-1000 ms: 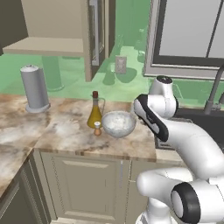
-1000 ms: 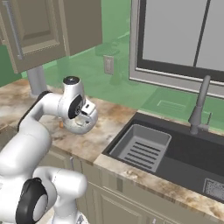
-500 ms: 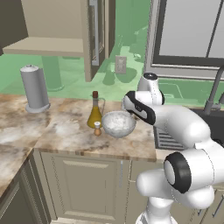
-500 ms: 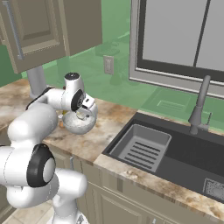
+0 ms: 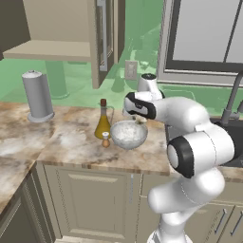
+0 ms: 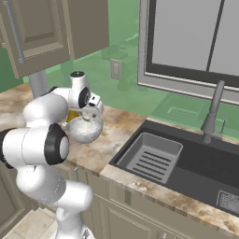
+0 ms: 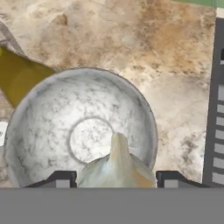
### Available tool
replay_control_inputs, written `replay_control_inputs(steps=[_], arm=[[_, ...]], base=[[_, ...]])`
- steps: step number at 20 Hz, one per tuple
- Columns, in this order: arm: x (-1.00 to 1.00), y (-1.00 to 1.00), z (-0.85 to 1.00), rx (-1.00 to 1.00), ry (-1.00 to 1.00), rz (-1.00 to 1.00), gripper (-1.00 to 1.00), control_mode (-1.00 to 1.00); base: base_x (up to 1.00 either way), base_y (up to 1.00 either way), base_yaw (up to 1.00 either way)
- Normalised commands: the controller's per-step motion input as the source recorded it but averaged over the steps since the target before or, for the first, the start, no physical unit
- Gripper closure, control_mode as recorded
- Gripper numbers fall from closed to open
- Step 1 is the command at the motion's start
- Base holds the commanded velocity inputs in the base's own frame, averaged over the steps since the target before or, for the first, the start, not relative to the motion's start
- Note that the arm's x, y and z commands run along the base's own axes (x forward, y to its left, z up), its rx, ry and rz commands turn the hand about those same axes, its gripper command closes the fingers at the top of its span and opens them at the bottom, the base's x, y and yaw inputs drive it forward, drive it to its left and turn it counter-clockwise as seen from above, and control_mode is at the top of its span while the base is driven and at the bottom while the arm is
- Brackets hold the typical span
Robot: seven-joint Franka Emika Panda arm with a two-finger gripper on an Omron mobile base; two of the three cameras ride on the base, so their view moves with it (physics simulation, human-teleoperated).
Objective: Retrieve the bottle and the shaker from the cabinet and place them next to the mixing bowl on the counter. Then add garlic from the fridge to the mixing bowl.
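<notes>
My gripper (image 7: 114, 178) is shut on a pale garlic bulb (image 7: 116, 161) and hangs just above the near rim of the mixing bowl (image 7: 52, 109). In the left base view the hand (image 5: 138, 117) hovers over the back right of the grey-white speckled bowl (image 5: 128, 135) on the marble counter (image 5: 66, 142). The bottle (image 5: 103, 122) of golden liquid stands upright just left of the bowl. The small orange-brown shaker (image 5: 106, 140) sits in front of the bottle. The cabinet (image 5: 47, 48) hangs open above, its tan shelf bare. The fridge is out of view.
A tall grey cylinder (image 5: 38, 96) stands at the back left of the counter. A dark sink (image 6: 177, 163) with a ribbed drain rack and a faucet (image 6: 212, 112) lies to the right of the bowl. A cabinet door (image 5: 107, 33) juts out above the bottle.
The arm has swung left and raised the hand, carrying the garlic from beside the bowl to just over it. Bottle, shaker and bowl have not moved.
</notes>
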Motion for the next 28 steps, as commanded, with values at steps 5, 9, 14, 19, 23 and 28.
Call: replay_control_inputs(steps=[5, 9, 14, 19, 23, 28], arm=[[0.05, 0.19, -0.21, -0.01, 0.03, 0.33, 1.00, -1.00], [-0.09, 0.16, -0.31, 0.00, 0.00, 0.28, 1.00, -1.00], [-0.29, 0.05, -0.31, -0.05, 0.00, 0.23, 1.00, -1.00], [-0.02, 0.07, -0.21, -0.09, 0.04, 0.19, 1.00, -1.00], [0.00, 0.07, -0.07, -0.05, 0.01, 0.09, 1.00, -1.00], [0.02, 0.11, 0.00, -0.01, 0.00, 0.03, 1.00, -1.00]], base=[[0.00, 0.00, 0.00], [0.00, 0.00, 0.00], [0.00, 0.00, 0.00], [0.00, 0.00, 0.00], [0.00, 0.00, 0.00], [0.00, 0.00, 0.00]])
